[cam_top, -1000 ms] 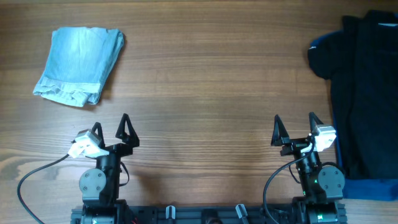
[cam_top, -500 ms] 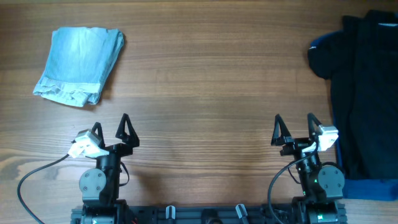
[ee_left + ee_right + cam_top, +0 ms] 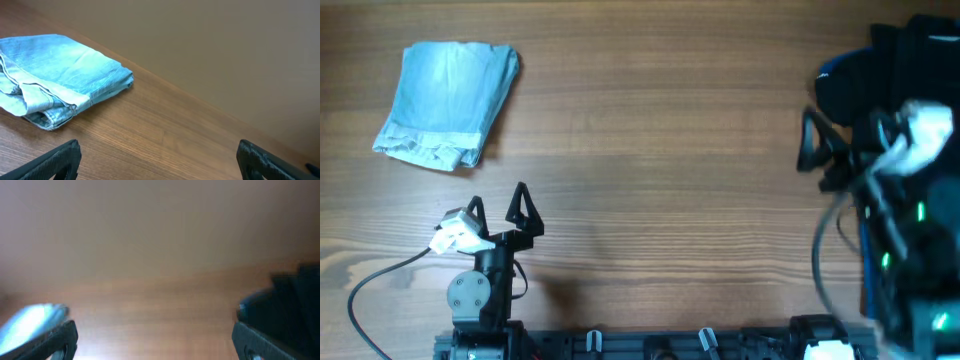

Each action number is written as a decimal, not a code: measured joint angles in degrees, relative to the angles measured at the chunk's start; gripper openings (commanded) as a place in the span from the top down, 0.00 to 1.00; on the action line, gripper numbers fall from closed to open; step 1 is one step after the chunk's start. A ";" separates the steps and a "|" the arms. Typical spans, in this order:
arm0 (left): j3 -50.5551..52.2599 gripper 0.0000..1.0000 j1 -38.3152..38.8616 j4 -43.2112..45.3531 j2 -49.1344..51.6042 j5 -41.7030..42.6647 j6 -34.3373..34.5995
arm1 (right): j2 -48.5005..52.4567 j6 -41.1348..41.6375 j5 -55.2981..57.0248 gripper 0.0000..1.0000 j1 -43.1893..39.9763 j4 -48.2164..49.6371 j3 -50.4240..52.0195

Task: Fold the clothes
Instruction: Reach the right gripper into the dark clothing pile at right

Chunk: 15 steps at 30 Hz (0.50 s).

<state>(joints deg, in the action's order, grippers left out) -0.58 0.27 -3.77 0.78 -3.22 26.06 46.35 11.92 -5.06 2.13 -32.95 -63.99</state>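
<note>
Black cloth is what I'm after here: the black pile (image 3: 855, 85) sits bunched at the far right edge of the desk (image 3: 650, 120) and runs out of frame.

Overhead: my right hand (image 3: 840, 140) hangs above the desk at that pile's left edge, fingers spread wide with nothing in them, and the whole arm is smeared with blur. My left hand (image 3: 498, 200) sits low near the front edge. It's spread and empty too, well apart from any cloth. The pale blue garment (image 3: 448, 105) lies at the far left and looks folded already.

Left wrist cam: mostly the pale blue one, ahead and to the left of my open fingers. You can see its stacked layers and hems up close, which the top view flattens out. There's just a bit of black at its right edge.

Right wrist cam: very soft focus. There's a dark mass on the right and a pale smear low on the left, and I can't tell any edges. Only the overhead shows both hands and both heaps at once.

What worries me is that black on black hides where one garment ends. Going in off this blurry view, I could pinch several layers or two pieces together. And with one hand on something that wide, it'd just drag into a wad.
</note>
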 measured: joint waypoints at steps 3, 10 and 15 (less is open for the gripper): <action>0.00 0.00 0.00 -0.07 0.04 0.02 0.00 | 21.77 -2.71 2.75 0.00 -1.99 -8.81 -20.39; 0.00 0.00 0.00 -0.07 0.02 0.02 0.00 | 60.13 -11.87 16.90 0.01 -15.21 -9.60 -40.39; 0.00 0.00 0.00 -0.09 0.02 0.00 0.00 | 69.33 -12.70 18.21 0.11 -24.72 -4.26 -40.41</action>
<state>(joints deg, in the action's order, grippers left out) -0.58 0.27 -3.86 0.80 -3.22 26.06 115.68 -0.78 13.15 -22.59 -37.21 -104.40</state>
